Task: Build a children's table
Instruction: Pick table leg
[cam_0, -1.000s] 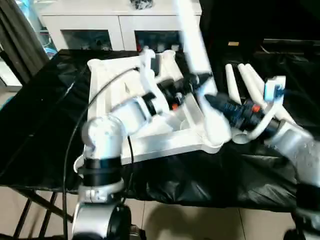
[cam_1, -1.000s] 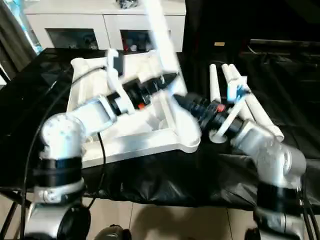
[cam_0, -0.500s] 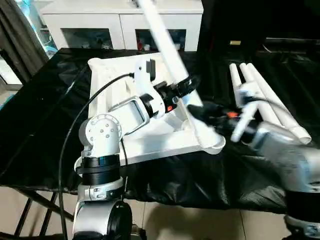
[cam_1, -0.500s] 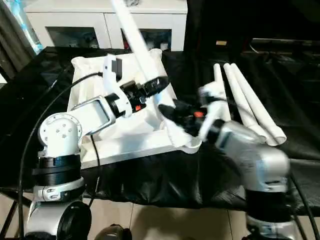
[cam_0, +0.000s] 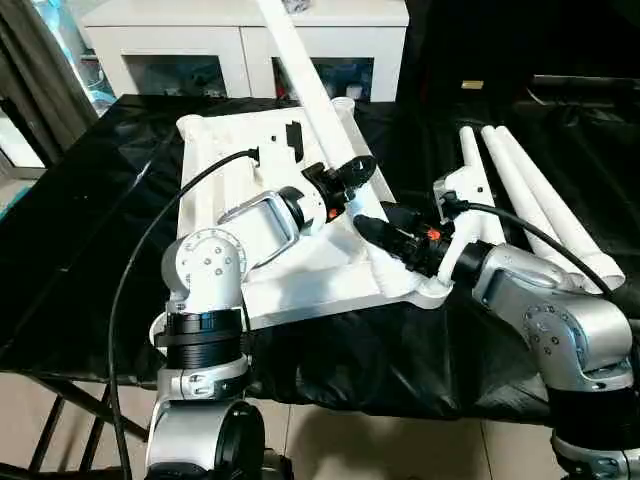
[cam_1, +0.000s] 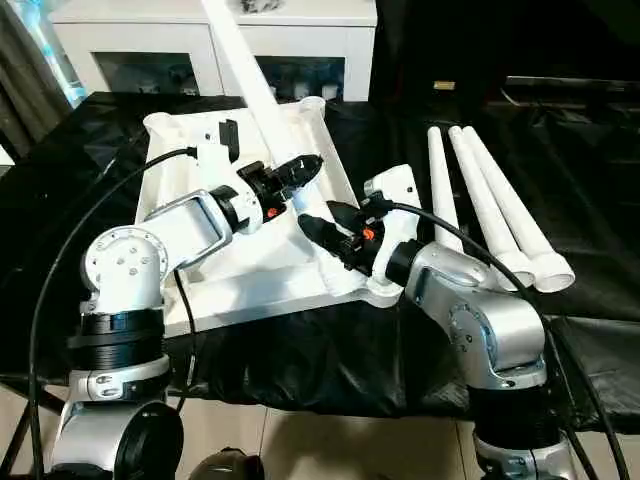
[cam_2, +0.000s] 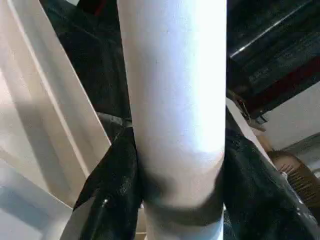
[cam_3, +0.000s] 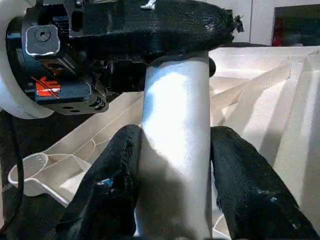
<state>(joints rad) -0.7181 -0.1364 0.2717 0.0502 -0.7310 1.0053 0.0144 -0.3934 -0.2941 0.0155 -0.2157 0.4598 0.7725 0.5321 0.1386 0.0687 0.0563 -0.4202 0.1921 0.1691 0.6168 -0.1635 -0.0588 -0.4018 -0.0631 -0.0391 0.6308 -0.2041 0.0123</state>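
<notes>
one tabletop (cam_0: 240, 200), four legs (cam_0: 540, 200) — two grippers (cam_0: 352, 172)

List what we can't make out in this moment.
- Foot of the raised leg: in the head views, it blends into the white corner, so seating in the tabletop corner socket is unclear.
- The leg's upper end: cut by the top edge.
- Cabinet contents: too small.

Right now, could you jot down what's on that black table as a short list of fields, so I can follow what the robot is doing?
tabletop: white, lying underside up on the black table
leg in hand: white tube, slanting up from the tabletop's near right corner
left gripper: fingers closed around the leg
right gripper: fingers closed around the same leg, lower down
spare legs: three, lying side by side at the right
cabinet: white, behind the table
</notes>
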